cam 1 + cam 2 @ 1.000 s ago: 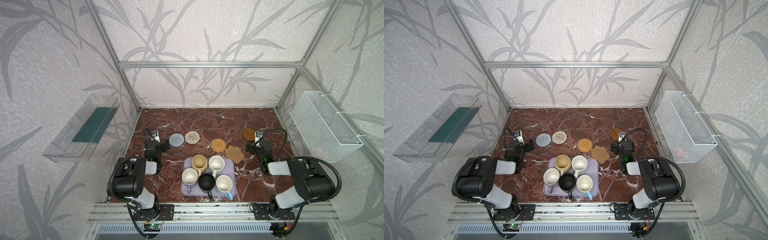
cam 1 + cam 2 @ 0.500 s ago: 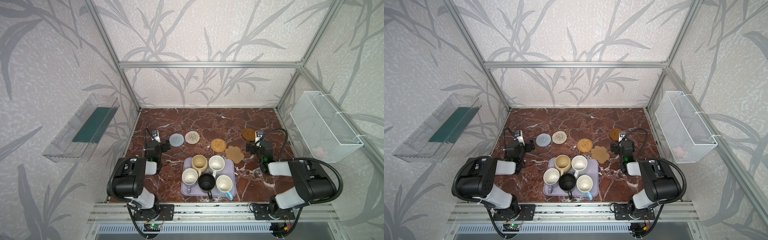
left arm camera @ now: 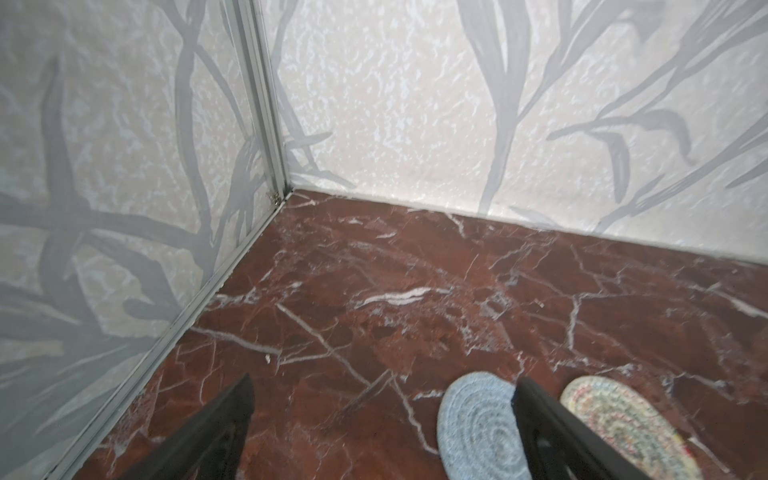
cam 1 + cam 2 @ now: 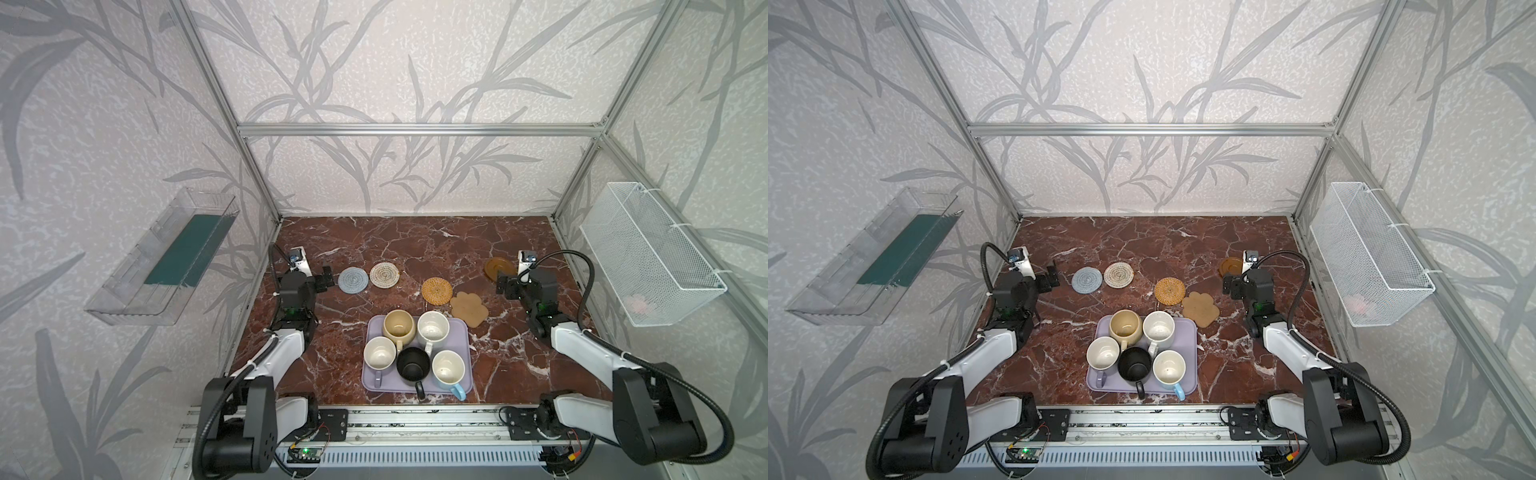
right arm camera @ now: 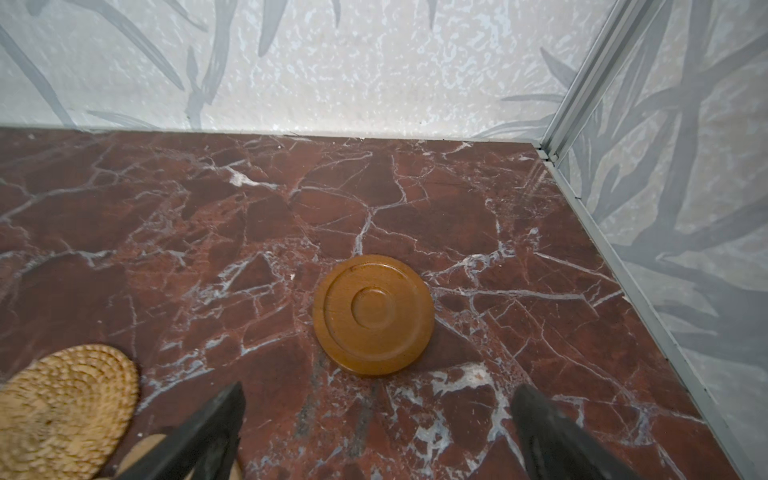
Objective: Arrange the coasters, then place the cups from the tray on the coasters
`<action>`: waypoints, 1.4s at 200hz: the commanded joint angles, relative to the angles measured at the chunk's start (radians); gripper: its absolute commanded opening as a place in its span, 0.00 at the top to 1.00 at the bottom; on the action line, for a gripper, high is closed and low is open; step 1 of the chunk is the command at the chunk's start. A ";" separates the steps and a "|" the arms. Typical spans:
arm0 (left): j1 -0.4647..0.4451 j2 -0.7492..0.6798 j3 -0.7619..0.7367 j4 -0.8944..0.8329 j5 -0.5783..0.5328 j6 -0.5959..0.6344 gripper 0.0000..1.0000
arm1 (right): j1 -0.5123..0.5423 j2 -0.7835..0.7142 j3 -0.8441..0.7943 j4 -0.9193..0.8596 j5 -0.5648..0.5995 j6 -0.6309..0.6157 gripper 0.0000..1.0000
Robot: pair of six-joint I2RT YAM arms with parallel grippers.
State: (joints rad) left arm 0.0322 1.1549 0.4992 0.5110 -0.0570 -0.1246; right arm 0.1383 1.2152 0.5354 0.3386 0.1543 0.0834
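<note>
Five coasters lie in a loose row behind the tray: grey-blue (image 4: 353, 279), cream woven (image 4: 385, 274), golden rattan (image 4: 437, 290), tan paw (image 4: 469, 308) and brown saucer-like (image 4: 496, 268). The lavender tray (image 4: 462, 335) holds five cups: beige-yellow (image 4: 399, 326), speckled cream (image 4: 433, 328), white with a lavender (image 4: 379, 354) handle, black (image 4: 412, 363), and white with a light blue (image 4: 448, 368) handle. My left gripper (image 4: 325, 277) hovers open just left of the grey-blue coaster (image 3: 478, 424), empty. My right gripper (image 4: 505, 282) is open and empty, just short of the brown coaster (image 5: 372, 314).
A clear wall shelf (image 4: 162, 257) hangs on the left wall and a white wire basket (image 4: 648, 253) on the right. Aluminium frame posts and wall panels close in the marble table (image 4: 415, 237) on three sides.
</note>
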 commanded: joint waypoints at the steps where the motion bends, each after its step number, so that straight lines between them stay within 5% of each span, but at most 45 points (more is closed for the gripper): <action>1: -0.011 -0.054 0.076 -0.212 0.057 -0.095 0.01 | 0.003 -0.054 0.064 -0.213 -0.081 0.096 0.01; 62: -0.047 -0.070 0.230 -0.455 0.173 -0.441 0.01 | 0.038 -0.124 0.103 -0.271 -0.206 0.197 0.01; 89: -0.101 -0.027 0.338 -0.697 0.064 -0.535 0.01 | 0.121 -0.124 0.132 -0.302 -0.165 0.185 0.01; 148: -0.213 0.194 0.479 -0.828 0.088 -0.541 0.01 | 0.285 -0.051 0.251 -0.352 -0.102 0.167 0.01; 210: -0.218 0.480 0.660 -0.977 0.096 -0.501 0.02 | 0.398 0.080 0.349 -0.364 -0.154 0.154 0.01; 280: -0.216 0.745 0.884 -1.164 0.020 -0.493 0.17 | 0.455 0.159 0.396 -0.349 -0.166 0.158 0.01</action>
State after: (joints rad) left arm -0.1856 1.8561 1.3235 -0.5400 0.0261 -0.6140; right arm 0.5892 1.3708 0.9039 -0.0158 0.0029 0.2386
